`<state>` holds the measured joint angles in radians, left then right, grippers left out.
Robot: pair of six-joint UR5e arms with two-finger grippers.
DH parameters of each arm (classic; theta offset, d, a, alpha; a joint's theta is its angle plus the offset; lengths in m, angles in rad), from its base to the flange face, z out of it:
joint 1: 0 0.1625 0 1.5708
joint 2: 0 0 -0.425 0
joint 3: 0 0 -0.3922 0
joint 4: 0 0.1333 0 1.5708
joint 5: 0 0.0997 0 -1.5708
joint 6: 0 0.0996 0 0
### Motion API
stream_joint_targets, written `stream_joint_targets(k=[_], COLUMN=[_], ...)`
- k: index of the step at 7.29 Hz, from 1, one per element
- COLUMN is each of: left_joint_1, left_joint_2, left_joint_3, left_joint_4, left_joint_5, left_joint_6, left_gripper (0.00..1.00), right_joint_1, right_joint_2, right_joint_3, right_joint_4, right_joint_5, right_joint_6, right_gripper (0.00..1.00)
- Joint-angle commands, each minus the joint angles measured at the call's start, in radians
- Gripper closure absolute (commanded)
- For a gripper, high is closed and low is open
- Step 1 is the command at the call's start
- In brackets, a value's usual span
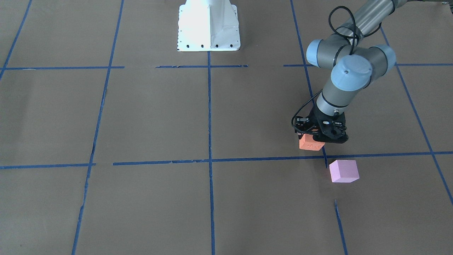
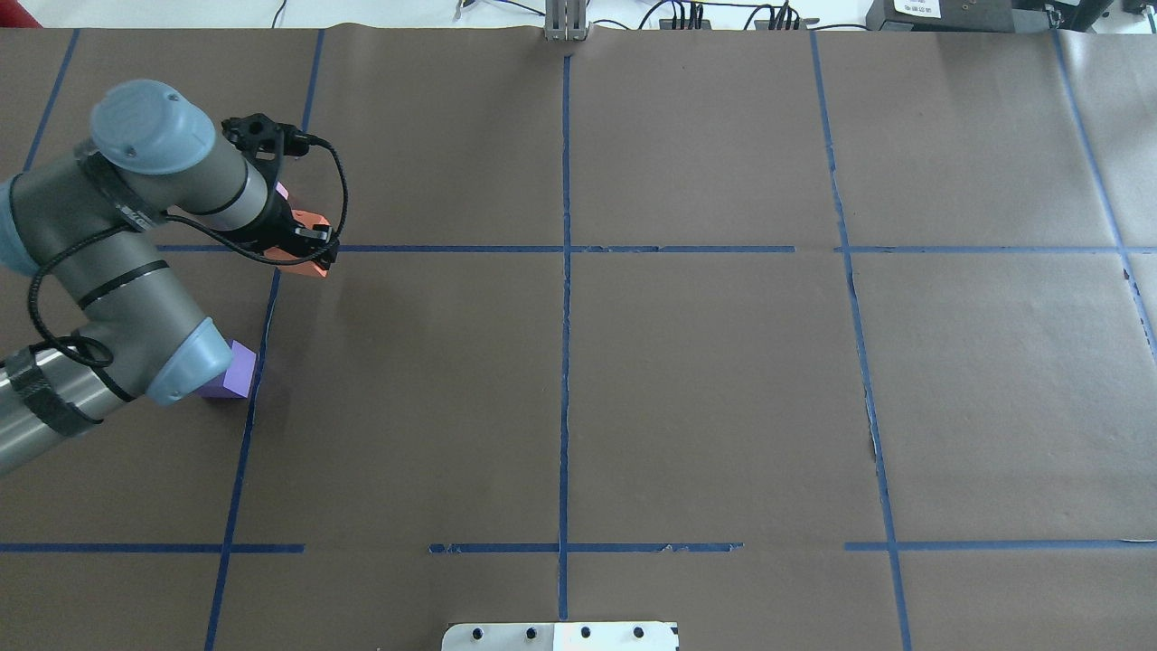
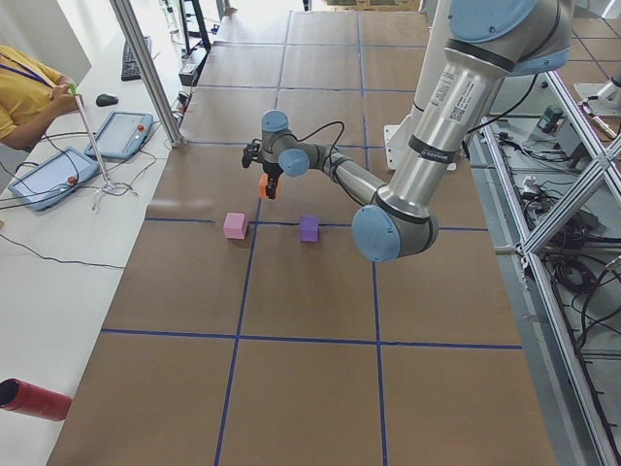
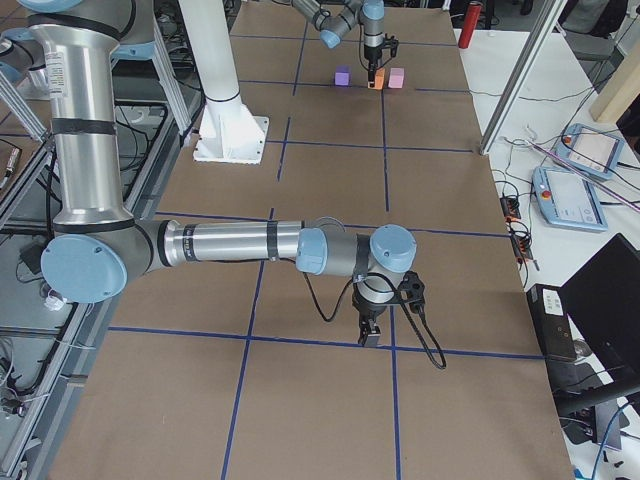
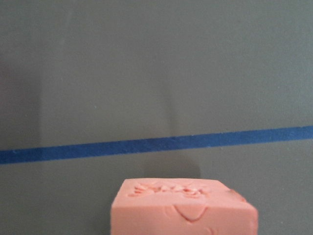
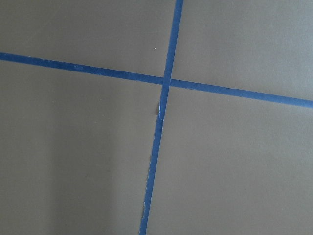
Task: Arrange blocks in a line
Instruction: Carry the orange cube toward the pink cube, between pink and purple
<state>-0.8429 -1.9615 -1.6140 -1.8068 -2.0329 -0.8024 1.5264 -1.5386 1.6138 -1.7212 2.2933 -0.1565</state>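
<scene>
My left gripper (image 1: 313, 139) is shut on the orange block (image 1: 310, 145), holding it just beside a blue tape line. The block fills the bottom of the left wrist view (image 5: 183, 208), with embossed marks on top. The pale pink block (image 1: 344, 171) lies on the table close by, toward the operators' side. The violet-purple block (image 2: 228, 372) lies on the robot's side, half under my left arm's elbow. In the exterior right view the orange block (image 4: 374, 81) sits between the purple block (image 4: 342, 76) and the pink block (image 4: 396, 78). My right gripper (image 4: 370, 336) hangs low over the table far away; I cannot tell whether it is open or shut.
The table is brown paper with a grid of blue tape lines (image 1: 209, 160). The robot's white base (image 1: 208, 26) stands at the middle of the robot's edge. The right wrist view shows only a tape crossing (image 6: 165, 82).
</scene>
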Motion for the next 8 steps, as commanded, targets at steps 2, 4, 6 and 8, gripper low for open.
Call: stream_joint_targets(k=[2, 4, 6, 8], left_joint_1=[-0.059, -0.051, -0.050, -0.050], left_joint_2=[0.098, 0.082, 0.082, 0.082], left_joint_3=[0.000, 0.017, 0.112, 0.128], left_joint_4=[0.007, -0.002, -0.124, -0.138], left_joint_5=[-0.041, -0.049, -0.047, -0.047], left_joint_6=[0.071, 0.040, 0.023, 0.009], left_gripper=[0.79, 0.79, 0.76, 0.37], right_joint_1=[0.000, 0.001, 0.000, 0.000], right_joint_2=[0.000, 0.000, 0.000, 0.000], right_joint_3=[0.000, 0.000, 0.000, 0.000], right_joint_4=[0.000, 0.000, 0.000, 0.000], right_joint_5=[0.000, 0.000, 0.000, 0.000], right_joint_6=[0.000, 0.000, 0.000, 0.000], right_gripper=[0.00, 0.00, 0.00, 0.00])
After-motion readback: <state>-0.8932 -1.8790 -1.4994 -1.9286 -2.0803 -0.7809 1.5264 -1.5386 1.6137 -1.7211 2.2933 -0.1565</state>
